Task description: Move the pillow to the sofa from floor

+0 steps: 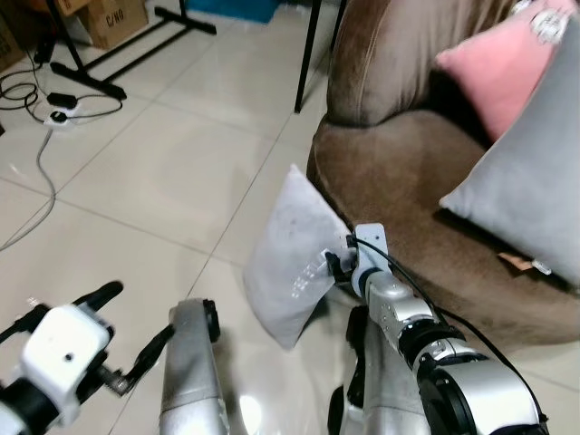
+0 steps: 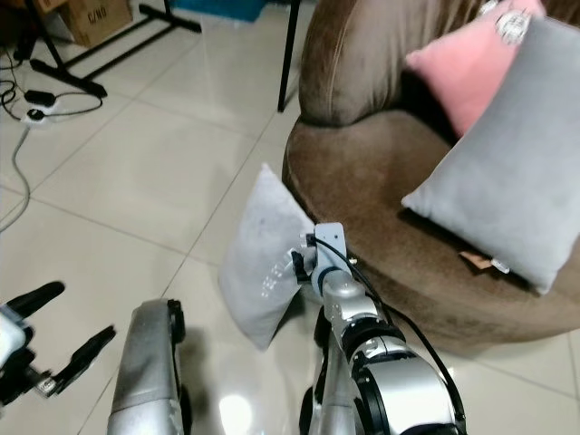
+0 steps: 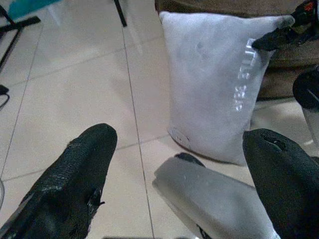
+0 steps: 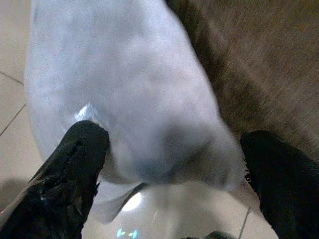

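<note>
A light grey pillow (image 1: 290,263) with white lettering stands on edge on the tiled floor, leaning against the front of the brown sofa (image 1: 399,172). My right gripper (image 1: 333,263) is at the pillow's sofa-side edge. In the right wrist view its black fingers (image 4: 70,169) are spread wide with the pillow (image 4: 124,74) between them, so it is open. My left gripper (image 1: 127,322) hangs open low on the left, apart from the pillow (image 3: 214,84).
A grey cushion (image 1: 526,190) and a pink cushion (image 1: 494,72) lie on the sofa seat. A power strip with cables (image 1: 59,116), black stand legs (image 1: 136,41), a cardboard box (image 1: 113,18) and a black pole (image 1: 308,54) are on the floor behind.
</note>
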Controlling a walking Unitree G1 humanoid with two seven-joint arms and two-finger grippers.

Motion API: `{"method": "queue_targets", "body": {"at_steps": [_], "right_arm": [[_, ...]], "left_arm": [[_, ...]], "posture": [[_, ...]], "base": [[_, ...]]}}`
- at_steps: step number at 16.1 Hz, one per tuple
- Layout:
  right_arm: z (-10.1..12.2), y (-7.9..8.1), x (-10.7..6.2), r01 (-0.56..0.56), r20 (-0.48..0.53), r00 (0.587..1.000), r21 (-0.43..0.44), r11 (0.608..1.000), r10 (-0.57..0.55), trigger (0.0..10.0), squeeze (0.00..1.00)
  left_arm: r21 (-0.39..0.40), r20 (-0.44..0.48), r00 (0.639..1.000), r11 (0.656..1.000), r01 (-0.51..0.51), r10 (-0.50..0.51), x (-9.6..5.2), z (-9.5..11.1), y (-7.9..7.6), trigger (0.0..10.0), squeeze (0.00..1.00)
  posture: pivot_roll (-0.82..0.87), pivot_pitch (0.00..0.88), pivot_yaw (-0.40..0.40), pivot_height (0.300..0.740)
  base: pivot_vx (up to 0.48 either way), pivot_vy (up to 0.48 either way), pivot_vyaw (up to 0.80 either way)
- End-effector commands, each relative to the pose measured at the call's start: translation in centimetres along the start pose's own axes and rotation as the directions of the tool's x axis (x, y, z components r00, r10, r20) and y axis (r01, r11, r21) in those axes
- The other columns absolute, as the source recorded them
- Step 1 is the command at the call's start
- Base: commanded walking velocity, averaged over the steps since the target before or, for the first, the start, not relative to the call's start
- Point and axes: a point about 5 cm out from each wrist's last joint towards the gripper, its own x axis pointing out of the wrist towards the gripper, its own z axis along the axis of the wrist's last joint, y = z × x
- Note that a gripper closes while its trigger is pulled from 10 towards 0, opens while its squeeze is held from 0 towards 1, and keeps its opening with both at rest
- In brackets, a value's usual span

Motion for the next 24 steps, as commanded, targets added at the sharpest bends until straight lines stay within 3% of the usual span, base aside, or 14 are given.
{"method": "queue_targets", "body": {"at_steps": [1, 2, 4, 7, 11, 13, 14, 15, 16, 24], "right_arm": [[-0.1, -0.1, 0.0, -0.008, 0.008, 1.000, 0.048, 0.999, 0.007, 10.0, 0.00], [0.2, 0.3, 0.0, -0.039, 0.033, 0.999, 0.076, 0.996, 0.037, 10.0, 0.00], [0.8, 0.8, 0.1, -0.071, 0.069, 0.996, 0.094, 0.993, 0.065, 8.8, 0.00], [1.5, 1.2, 0.0, -0.097, 0.130, 0.989, 0.156, 0.983, 0.077, 4.9, 0.00], [1.5, 1.2, 0.0, -0.093, 0.138, 0.988, 0.169, 0.981, 0.069, 4.3, 0.00], [1.4, 1.2, 0.0, -0.078, 0.136, 0.989, 0.173, 0.982, 0.055, 2.7, 0.00], [1.3, 1.2, 0.0, -0.074, 0.136, 0.989, 0.174, 0.982, 0.051, 0.8, 0.00], [1.3, 1.2, 0.0, -0.073, 0.136, 0.989, 0.175, 0.982, 0.050, 0.8, 0.00], [1.3, 1.2, 0.0, -0.072, 0.137, 0.989, 0.175, 0.982, 0.048, 0.0, 0.00], [1.3, 1.2, 0.0, -0.081, 0.146, 0.988, 0.172, 0.982, 0.055, 0.0, 0.00]], "left_arm": [[0.007, -0.016, 1.000, 1.000, 0.010, -0.010, -0.8, 0.3, -0.1, 10.0, 0.00], [0.007, -0.029, 1.000, 1.000, 0.011, -0.010, -1.4, 0.4, -0.1, 10.0, 0.00], [0.003, -0.044, 0.999, 1.000, 0.009, -0.009, -1.9, 0.5, 0.0, 10.0, 0.00], [-0.002, -0.045, 0.999, 1.000, 0.002, -0.002, -2.0, 0.6, 0.2, 10.0, 0.00], [-0.012, -0.044, 0.999, 1.000, 0.013, -0.013, -2.1, 0.7, 0.0, 10.0, 0.00], [-0.018, -0.046, 0.999, 0.999, 0.027, -0.028, -2.1, 0.8, -0.1, 10.0, 0.00], [-0.019, -0.044, 0.999, 0.999, 0.029, -0.030, -2.1, 0.8, -0.1, 10.0, 0.00], [-0.020, -0.043, 0.999, 0.999, 0.029, -0.030, -2.1, 0.8, -0.1, 10.0, 0.00], [-0.021, -0.040, 0.999, 0.999, 0.031, -0.032, -2.0, 0.9, -0.1, 10.0, 0.00], [-0.044, -0.020, 0.999, 0.998, 0.049, -0.050, -1.8, 1.1, -0.3, 10.0, 0.00]], "posture": [[0.29, 0.220, -0.060, 0.490], [0.29, 0.222, -0.058, 0.490], [0.29, 0.232, -0.059, 0.490], [0.29, 0.228, -0.059, 0.490], [0.29, 0.228, -0.060, 0.490], [0.29, 0.229, -0.055, 0.490], [0.29, 0.229, -0.055, 0.490], [0.29, 0.226, -0.055, 0.490], [0.29, 0.224, -0.054, 0.490], [0.29, 0.213, -0.059, 0.490]], "base": [[0.000, 0.000, 0.00], [0.000, 0.000, 0.00], [0.000, 0.000, 0.00], [0.000, 0.000, 0.00], [0.000, 0.000, 0.00], [0.000, 0.000, 0.00], [0.000, 0.000, 0.00], [0.000, 0.000, 0.00], [0.000, 0.000, 0.00], [0.000, 0.000, 0.00]]}}
